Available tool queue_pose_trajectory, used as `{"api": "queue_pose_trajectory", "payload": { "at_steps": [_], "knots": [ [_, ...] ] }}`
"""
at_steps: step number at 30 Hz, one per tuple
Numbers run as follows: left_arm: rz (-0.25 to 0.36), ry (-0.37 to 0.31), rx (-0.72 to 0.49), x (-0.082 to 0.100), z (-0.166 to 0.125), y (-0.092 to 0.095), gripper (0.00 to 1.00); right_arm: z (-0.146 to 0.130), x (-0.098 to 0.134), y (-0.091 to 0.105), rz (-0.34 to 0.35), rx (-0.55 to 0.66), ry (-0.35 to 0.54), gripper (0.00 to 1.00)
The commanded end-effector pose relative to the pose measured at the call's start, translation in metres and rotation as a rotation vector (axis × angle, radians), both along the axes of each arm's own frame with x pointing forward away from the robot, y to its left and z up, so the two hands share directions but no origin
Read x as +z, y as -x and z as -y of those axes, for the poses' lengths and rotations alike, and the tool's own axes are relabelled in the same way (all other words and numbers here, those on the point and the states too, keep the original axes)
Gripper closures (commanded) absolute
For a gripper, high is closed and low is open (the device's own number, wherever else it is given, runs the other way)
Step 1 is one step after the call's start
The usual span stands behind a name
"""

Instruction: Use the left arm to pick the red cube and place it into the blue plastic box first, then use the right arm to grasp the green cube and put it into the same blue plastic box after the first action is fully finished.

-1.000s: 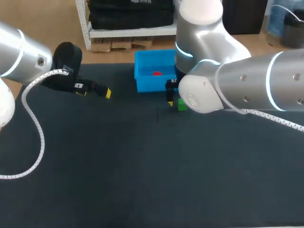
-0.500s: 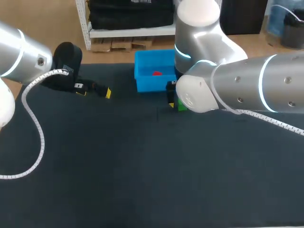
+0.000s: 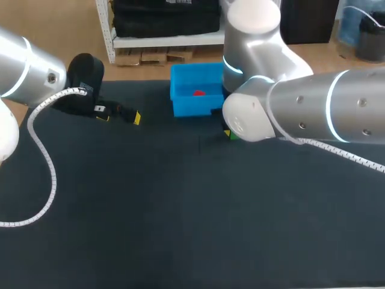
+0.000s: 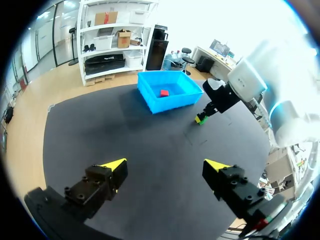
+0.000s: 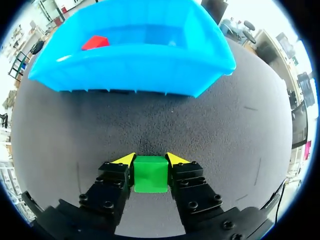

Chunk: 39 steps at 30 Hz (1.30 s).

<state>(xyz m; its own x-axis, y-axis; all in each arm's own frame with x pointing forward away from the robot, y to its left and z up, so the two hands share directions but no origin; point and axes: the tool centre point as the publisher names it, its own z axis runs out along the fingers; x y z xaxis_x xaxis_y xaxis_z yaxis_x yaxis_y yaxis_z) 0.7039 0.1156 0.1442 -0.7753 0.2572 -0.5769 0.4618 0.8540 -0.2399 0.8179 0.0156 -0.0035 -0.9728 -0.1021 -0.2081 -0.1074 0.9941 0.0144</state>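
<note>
- The black table (image 3: 180,229) fills the nearest ground, and a white coiled cable (image 3: 41,150) loops across its left side from the left arm (image 3: 24,72).
- The left gripper (image 4: 165,165) hangs above the table on the left, well apart from both cubes. Its two yellow-tipped fingers stand wide apart, with only table surface between them.
- The right arm (image 3: 301,114) comes in from the right and reaches almost to the middle, so its bulk hides most of its own gripper in the head view.
- The right gripper (image 5: 150,160) is clamped on the green cube (image 5: 150,174). Its wrist view shows one finger pressed against each side of the cube, with the yellow tips just at the cube's far corners.
- The green cube is low, at table level. From the left wrist view it looks to be on or barely off the table, and which of the two cannot be told.
- In the head view only a small green corner of the cube shows at the edge of the right arm, just in front of the box's right end.
- The blue plastic box (image 5: 135,65) stands just ahead of the held cube, near the table's far edge. A strip of table lies between them, and its near wall faces the right gripper.
- The red cube (image 5: 95,42) lies inside the box on its floor. In the right wrist view it sits towards one end, apart from the near wall.
</note>
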Motion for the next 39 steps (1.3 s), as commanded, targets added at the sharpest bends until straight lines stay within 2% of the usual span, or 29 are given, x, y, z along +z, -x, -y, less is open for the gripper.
{"api": "queue_pose_trajectory", "payload": {
  "at_steps": [1, 6, 12, 18, 21, 24, 32, 39],
  "knots": [
    [0.003, 0.006, -0.005, -0.001, -0.001, 0.000, 0.00, 0.002, 0.011, 0.007, 0.013, -0.003, -0.005, 1.00],
    [0.003, 0.006, -0.005, -0.001, -0.001, 0.000, 0.00, 0.001, 0.035, 0.013, 0.040, -0.011, -0.023, 1.00],
    [0.003, 0.006, -0.005, -0.001, -0.001, 0.000, 0.00, -0.003, 0.080, 0.022, 0.087, -0.025, -0.054, 1.00],
    [0.003, 0.006, -0.005, -0.001, -0.001, 0.000, 0.00, -0.009, 0.131, 0.030, 0.177, 0.002, -0.094, 1.00],
    [0.003, 0.006, -0.005, -0.001, -0.001, 0.000, 0.00, -0.012, 0.149, 0.035, 0.222, 0.010, -0.111, 1.00],
    [0.003, 0.006, -0.005, -0.001, -0.001, 0.000, 0.00, -0.014, 0.155, 0.040, 0.247, 0.016, -0.133, 1.00],
    [0.003, 0.006, -0.005, -0.001, -0.001, 0.000, 0.00, -0.014, 0.149, 0.046, 0.245, 0.013, -0.168, 1.00],
    [0.003, 0.006, -0.005, -0.001, -0.001, 0.000, 0.00, -0.021, 0.147, 0.040, 0.251, 0.021, -0.194, 1.00]
  ]
}}
